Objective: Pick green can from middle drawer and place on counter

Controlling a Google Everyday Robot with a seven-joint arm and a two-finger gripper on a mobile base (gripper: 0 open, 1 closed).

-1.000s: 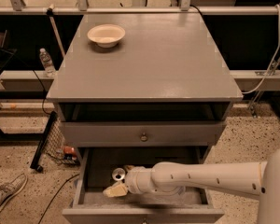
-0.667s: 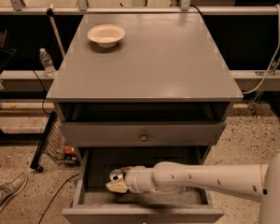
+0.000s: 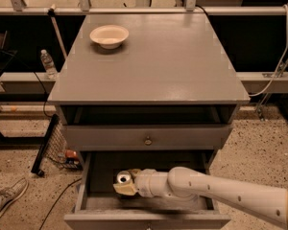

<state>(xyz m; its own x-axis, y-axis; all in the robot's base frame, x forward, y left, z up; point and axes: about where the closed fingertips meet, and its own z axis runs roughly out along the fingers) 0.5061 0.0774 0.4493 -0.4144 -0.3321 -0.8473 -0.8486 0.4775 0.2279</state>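
Note:
The green can (image 3: 123,178) stands upright in the open middle drawer (image 3: 98,169), left of centre, with only its shiny silver top showing. My gripper (image 3: 124,181) reaches into the drawer from the right on a white arm (image 3: 216,188). Its cream fingers (image 3: 125,190) sit on both sides of the can and are shut on it. The can's green body is hidden behind the fingers. The counter (image 3: 158,61) is the grey cabinet top above.
A white bowl (image 3: 109,35) sits at the counter's back left. A closed drawer front with a round knob (image 3: 147,140) overhangs the open drawer. A water bottle (image 3: 49,63) stands on a shelf to the left. A shoe (image 3: 5,199) and cables lie on the floor.
My gripper has shifted slightly right and settled around the can. The can has stayed in the same spot in the drawer.

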